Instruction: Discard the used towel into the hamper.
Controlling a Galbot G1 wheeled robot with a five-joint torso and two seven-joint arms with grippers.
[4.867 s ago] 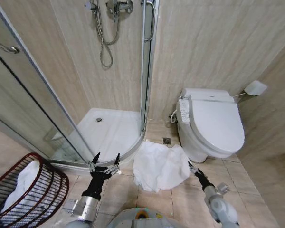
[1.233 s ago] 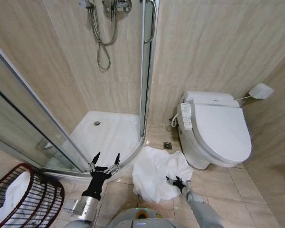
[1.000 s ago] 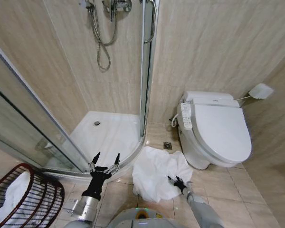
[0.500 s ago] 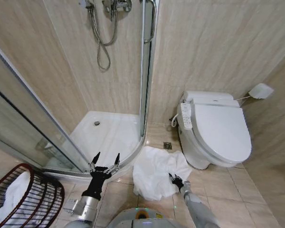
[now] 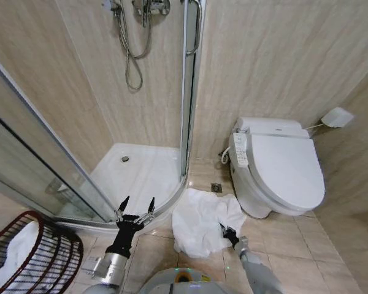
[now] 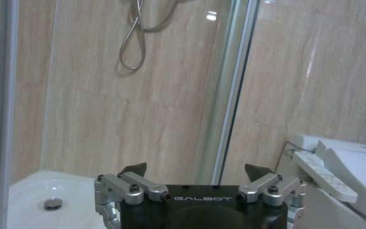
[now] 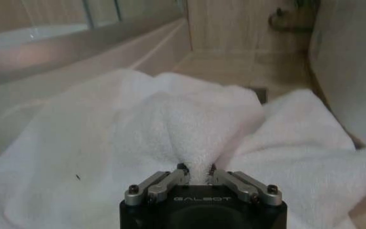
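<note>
While the white towel (image 5: 203, 222) lies crumpled on the tiled floor (image 5: 294, 245) between the shower base (image 5: 141, 174) and the toilet (image 5: 276, 165), the right gripper (image 5: 226, 233) sits low at the towel's near-right edge, fingers pinched together on a raised fold of cloth. Right wrist view confirms: fingertips (image 7: 181, 168) closed w/ a ridge of towel (image 7: 196, 129) bunched up btwn them, rest of the fabric spread out beyond, toward the shower curb (image 7: 87, 45).

Left gripper (image 5: 135, 208) is held up near the shower's curved glass door (image 5: 187, 92), left of the towel and apart from it, fingers spread wide, nothing in them. Left wrist view shows the same spread fingers (image 6: 132, 168) w/ the shower hose (image 6: 135, 33) and wall behind.

Hamper (image 5: 34, 257) stands at the near-left corner, well apart from the towel and both grippers; dark reddish ribbed basket w/ white cloth (image 5: 15, 257) already inside.
</note>
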